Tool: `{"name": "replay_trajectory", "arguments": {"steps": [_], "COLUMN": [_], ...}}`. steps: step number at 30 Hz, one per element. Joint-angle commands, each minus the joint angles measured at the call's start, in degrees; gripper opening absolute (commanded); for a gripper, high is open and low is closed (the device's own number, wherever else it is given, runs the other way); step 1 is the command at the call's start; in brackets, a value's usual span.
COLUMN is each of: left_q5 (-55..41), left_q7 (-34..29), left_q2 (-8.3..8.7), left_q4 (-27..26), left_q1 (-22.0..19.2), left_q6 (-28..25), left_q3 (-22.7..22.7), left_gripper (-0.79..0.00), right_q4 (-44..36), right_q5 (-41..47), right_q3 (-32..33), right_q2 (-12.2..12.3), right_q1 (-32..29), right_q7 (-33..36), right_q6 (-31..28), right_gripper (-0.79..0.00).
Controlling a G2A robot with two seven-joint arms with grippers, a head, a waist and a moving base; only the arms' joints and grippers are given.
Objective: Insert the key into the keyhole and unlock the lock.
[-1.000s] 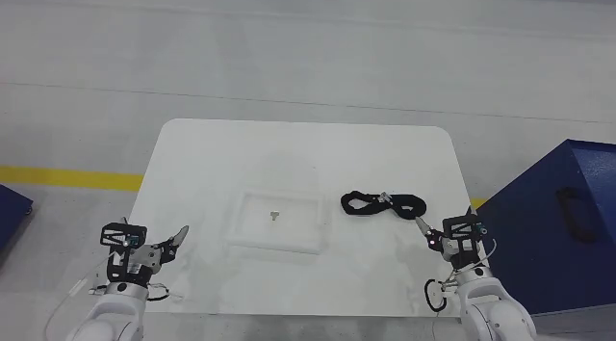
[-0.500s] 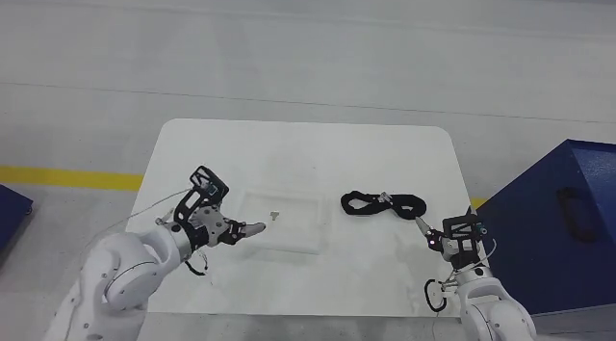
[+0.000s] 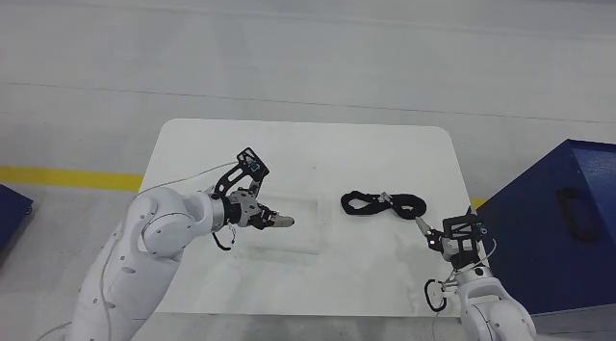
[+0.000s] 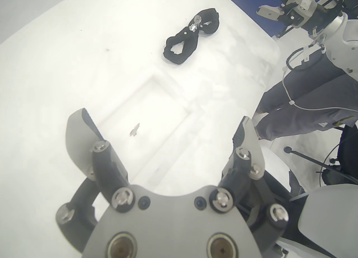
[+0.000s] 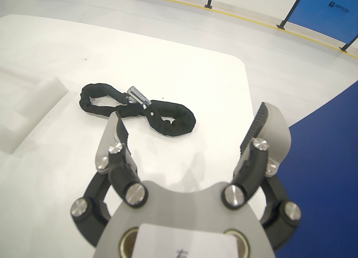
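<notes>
Here the left tool (image 4: 162,119), jaws spread, hovers above the key (image 4: 134,129), lying flat nearer one finger.

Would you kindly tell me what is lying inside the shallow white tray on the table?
A single small metal key lies on the floor of the tray. In the top view, the left gripper hangs over the tray and covers part of its floor.
</notes>
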Motion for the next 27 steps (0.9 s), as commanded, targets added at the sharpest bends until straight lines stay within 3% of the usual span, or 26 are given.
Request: {"name": "replay_trajectory", "arguments": {"steps": [1,3,5,8,11,15,16,17,21,27], "left_q5": [0.0,1.1,4.9,8.1,8.8,2.3,1.5,0.9,1.4,-0.1], "left_q7": [0.0,-0.3,-4.5,-11.5,-17.7,-19.6,-19.1,-18.9,-19.6,-19.2], "left_q2": [0.00,0.03,-0.09,-0.80,-2.18,-4.09,-4.44,-4.81,-6.89,-9.87], "left_q4": [0.0,-0.1,0.1,2.6,7.9,17.1,19.2,21.4,27.8,36.2], "left_q1": [0.0,0.1,-1.8,-7.8,-15.1,-23.0,-24.4,-25.8,-30.1,-34.9], "left_q6": [0.0,0.1,2.9,5.7,4.9,0.1,-0.3,-0.6,0.1,-0.3], "left_q3": [0.0,0.3,2.7,7.3,13.6,18.9,20.3,21.7,28.7,37.3], "left_gripper": [0.000,0.000,0.000,0.000,0.000,-0.129,-0.237,-0.394,-0.437,-0.413], "right_q4": [0.0,0.0,0.0,0.0,0.0,0.0,0.0,0.0,0.0,0.0], "right_q5": [0.0,0.0,0.0,0.0,0.0,0.0,0.0,0.0,0.0,0.0], "right_q3": [0.0,0.0,0.0,0.0,0.0,0.0,0.0,0.0,0.0,0.0], "right_q2": [0.0,0.0,0.0,0.0,0.0,0.0,0.0,0.0,0.0,0.0], "right_q1": [0.0,0.0,0.0,0.0,0.0,0.0,0.0,0.0,0.0,0.0], "right_q7": [0.0,0.0,0.0,0.0,0.0,0.0,0.0,0.0,0.0,0.0], "right_q6": [0.0,0.0,0.0,0.0,0.0,0.0,0.0,0.0,0.0,0.0], "right_gripper": [0.000,0.000,0.000,0.000,0.000,0.000,0.000,0.000,0.000,0.000]}}
